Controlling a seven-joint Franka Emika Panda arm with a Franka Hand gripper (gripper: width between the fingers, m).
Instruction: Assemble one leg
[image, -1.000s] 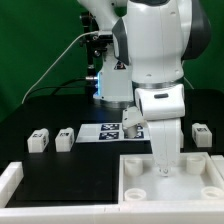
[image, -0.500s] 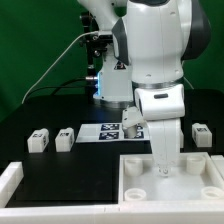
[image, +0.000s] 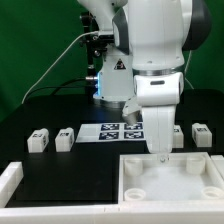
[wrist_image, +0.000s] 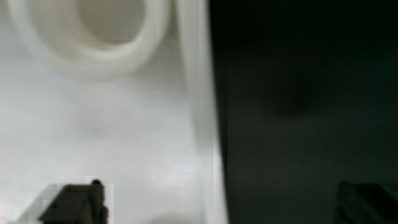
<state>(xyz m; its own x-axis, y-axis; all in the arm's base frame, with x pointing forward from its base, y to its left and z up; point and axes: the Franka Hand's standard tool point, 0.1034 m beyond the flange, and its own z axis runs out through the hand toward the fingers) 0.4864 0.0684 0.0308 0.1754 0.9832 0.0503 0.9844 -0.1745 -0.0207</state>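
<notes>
Four small white legs with tags stand on the black table in the exterior view: two on its left (image: 38, 141) (image: 65, 137) and two on its right (image: 201, 133). The large white tray-like part (image: 185, 195) lies at the front. My gripper (image: 160, 150) hangs just above the tray's far rim. In the wrist view the gripper (wrist_image: 222, 205) is open, its dark fingertips (wrist_image: 75, 200) far apart with nothing between them. It straddles the tray's edge (wrist_image: 187, 120), and a round socket (wrist_image: 98, 30) shows in the tray.
The marker board (image: 108, 131) lies on the table behind the tray, between the legs. A white raised rail (image: 10, 178) runs along the front on the exterior view's left. The arm's base and cables stand at the back.
My gripper has risen out of the tray and now hangs above its far rim. The arm's body has shifted up. The legs have not moved.
</notes>
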